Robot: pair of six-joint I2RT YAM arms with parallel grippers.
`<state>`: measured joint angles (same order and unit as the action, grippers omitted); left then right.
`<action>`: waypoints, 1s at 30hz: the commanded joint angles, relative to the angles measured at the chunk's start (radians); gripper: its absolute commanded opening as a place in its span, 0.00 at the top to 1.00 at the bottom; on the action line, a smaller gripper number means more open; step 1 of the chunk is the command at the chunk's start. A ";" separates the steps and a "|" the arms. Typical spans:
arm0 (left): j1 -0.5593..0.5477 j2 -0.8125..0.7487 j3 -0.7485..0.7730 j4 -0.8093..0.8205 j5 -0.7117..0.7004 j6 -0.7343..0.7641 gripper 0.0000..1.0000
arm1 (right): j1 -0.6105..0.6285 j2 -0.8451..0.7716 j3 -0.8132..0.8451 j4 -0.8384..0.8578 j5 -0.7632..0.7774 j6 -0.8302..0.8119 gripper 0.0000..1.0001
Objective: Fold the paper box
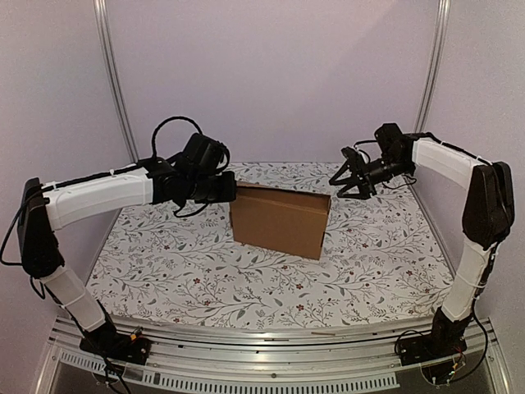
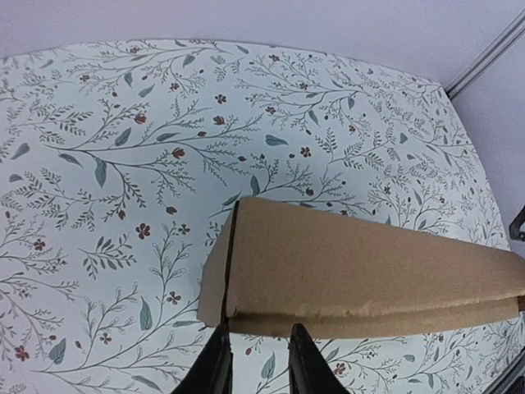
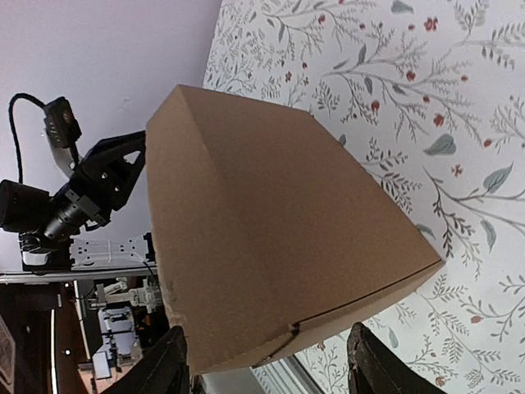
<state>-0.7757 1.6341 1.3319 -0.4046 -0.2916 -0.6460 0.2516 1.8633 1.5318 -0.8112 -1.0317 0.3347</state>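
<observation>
The paper box (image 1: 279, 220) stands on its long edge in the middle of the table, brown, plain and folded shut. My left gripper (image 1: 227, 190) hovers at its upper left corner. In the left wrist view the box (image 2: 369, 271) has its top edge just beyond the left gripper (image 2: 258, 359). Those fingers are narrowly parted, with only the cloth showing between them. My right gripper (image 1: 343, 177) is at the upper right corner. In the right wrist view the right gripper (image 3: 271, 369) is spread wide on either side of the box (image 3: 271, 238) at its near end, without clamping it.
A floral cloth (image 1: 164, 263) covers the table. Pale walls and metal posts (image 1: 115, 82) close in the back and sides. A metal rail (image 1: 262, 345) runs along the near edge between the arm bases. The left arm (image 3: 82, 197) shows behind the box in the right wrist view.
</observation>
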 commanded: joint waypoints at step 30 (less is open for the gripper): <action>-0.054 -0.054 0.024 -0.053 0.132 0.058 0.79 | 0.353 -0.336 -0.008 -0.102 0.881 -1.420 0.61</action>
<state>-0.7929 1.5654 1.3876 -0.5270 -0.2050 -0.5907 0.5770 1.4937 1.4986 -0.9485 -0.1997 -1.0050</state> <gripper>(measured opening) 0.227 0.408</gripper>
